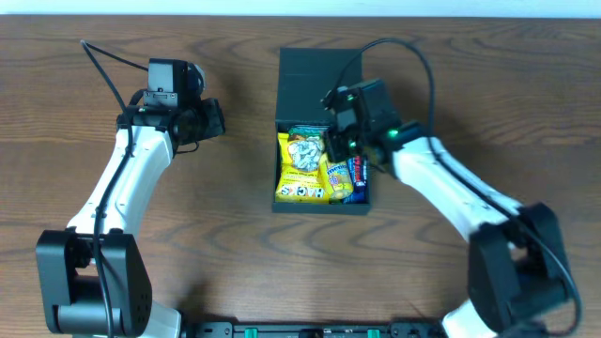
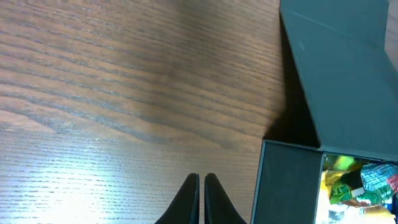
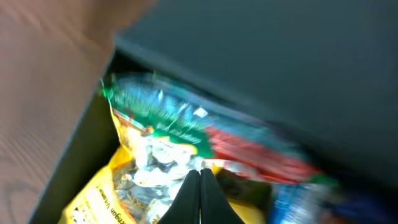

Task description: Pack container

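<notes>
The dark teal container point(image 1: 321, 208) stands at the table's middle, its flap lid point(image 1: 315, 75) open and lying back. Inside are a yellow packet point(image 1: 302, 188), a green packet point(image 1: 305, 134) and a blue packet point(image 1: 357, 178). My right gripper point(image 1: 336, 145) is shut and empty, low over the packets at the box's rear right. In the right wrist view its tips point(image 3: 200, 177) hover over the yellow packet point(image 3: 99, 199) and a green-red packet point(image 3: 186, 124). My left gripper point(image 1: 211, 120) is shut and empty over bare table left of the box; its tips point(image 2: 201, 180) hover well left of the container wall point(image 2: 289, 180).
The wooden table point(image 1: 216, 225) surrounds the box. The open lid point(image 2: 342, 68) rises behind the box and takes up the space at the back. A black rail point(image 1: 310, 329) runs along the table's front edge.
</notes>
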Motion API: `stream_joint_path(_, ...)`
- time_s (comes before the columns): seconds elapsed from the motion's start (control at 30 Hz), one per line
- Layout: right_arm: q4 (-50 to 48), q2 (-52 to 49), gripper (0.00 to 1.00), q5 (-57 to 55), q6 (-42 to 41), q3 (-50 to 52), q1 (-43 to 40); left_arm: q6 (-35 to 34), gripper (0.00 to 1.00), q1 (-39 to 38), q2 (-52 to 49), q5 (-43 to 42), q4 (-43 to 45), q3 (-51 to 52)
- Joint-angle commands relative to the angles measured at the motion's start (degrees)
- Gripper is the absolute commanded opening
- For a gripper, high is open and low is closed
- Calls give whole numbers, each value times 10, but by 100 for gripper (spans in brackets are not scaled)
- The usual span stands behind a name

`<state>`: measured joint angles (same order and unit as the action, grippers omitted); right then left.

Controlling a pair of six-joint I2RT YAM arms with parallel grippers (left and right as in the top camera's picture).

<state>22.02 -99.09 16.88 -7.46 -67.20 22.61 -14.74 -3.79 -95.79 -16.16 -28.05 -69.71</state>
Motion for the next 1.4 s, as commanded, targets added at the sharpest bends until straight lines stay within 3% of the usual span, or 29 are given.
stream_joint_path(0.0,2,64,1,0,-14,-13,-54,10,6,0,-2,-2,8,-5)
stream_joint_path(0.2,10,19,1,47,-57,-12,-144,-42,6,0,-25,-55,85,-5)
stream_joint_path(0.53,-96,-120,2,96,-164,-12,-167,-190,6,0,-209,-183,216,-40)
stream_joint_path(0.8,-146,-177,1,144,-199,-12,-170,-213,6,-34,-313,-231,203,-145)
stream_joint_path(1.17,-234,-194,1,254,-166,-12,-172,-194,6,-71,-324,-266,202,-192)
stream_joint_path(1.37,-311,-194,2,329,-156,-12,-183,-146,6,-67,-323,-309,201,-206)
